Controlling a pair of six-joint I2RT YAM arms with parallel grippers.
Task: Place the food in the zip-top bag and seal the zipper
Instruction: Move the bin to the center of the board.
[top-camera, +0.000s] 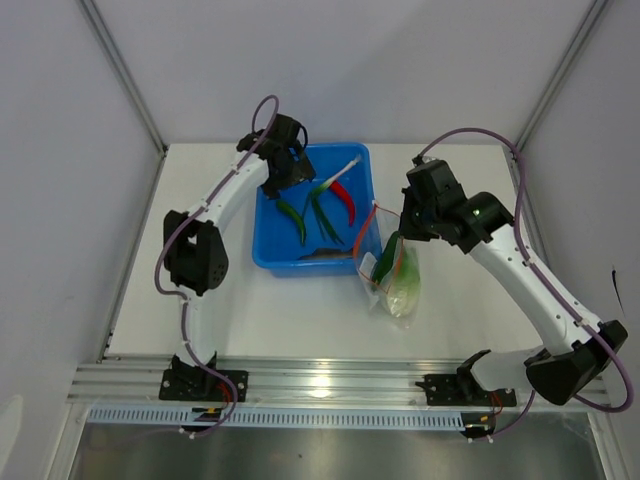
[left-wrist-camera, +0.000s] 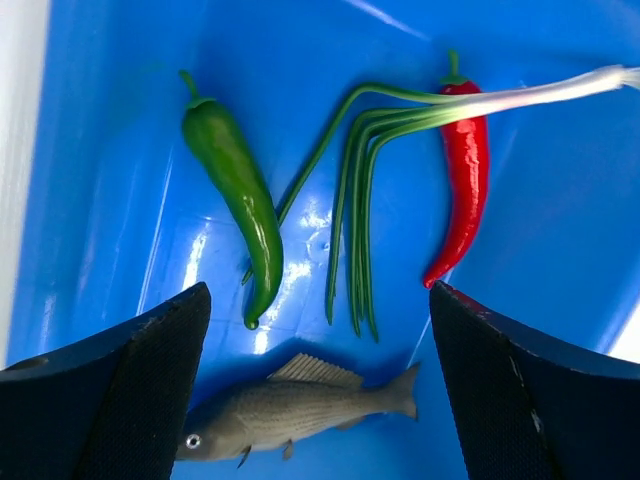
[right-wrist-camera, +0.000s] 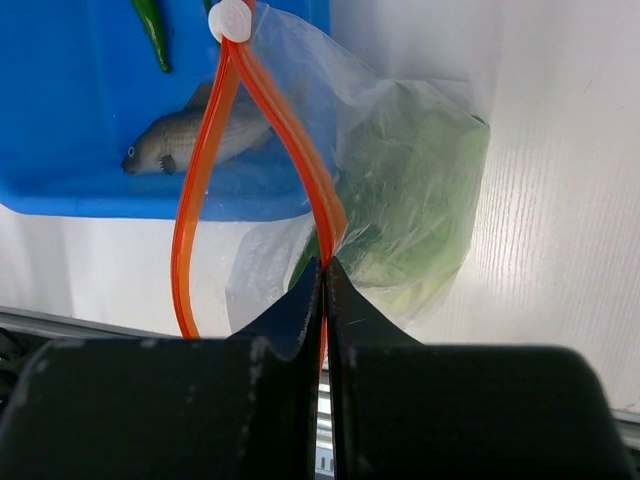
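The clear zip-top bag (right-wrist-camera: 420, 180) hangs beside the blue bin, its orange-red zipper (right-wrist-camera: 200, 180) gaping in a loop with a white slider (right-wrist-camera: 230, 20) at the far end. A pale green cabbage (right-wrist-camera: 410, 210) and a dark green pod (top-camera: 388, 255) sit inside it. My right gripper (right-wrist-camera: 326, 265) is shut on one side of the zipper strip. Inside the bin lie a green chili (left-wrist-camera: 240, 190), a whitish stalk with long green leaves (left-wrist-camera: 520, 95), a red chili (left-wrist-camera: 465, 180) and a grey toy fish (left-wrist-camera: 290, 410). My left gripper (left-wrist-camera: 318, 295) hovers open above the back left part of the bin, holding nothing.
The blue bin (top-camera: 262, 262) stands mid-table, with the bag (top-camera: 395, 275) at its right front corner. White walls enclose the table on three sides. An aluminium rail (top-camera: 330, 385) runs along the near edge.
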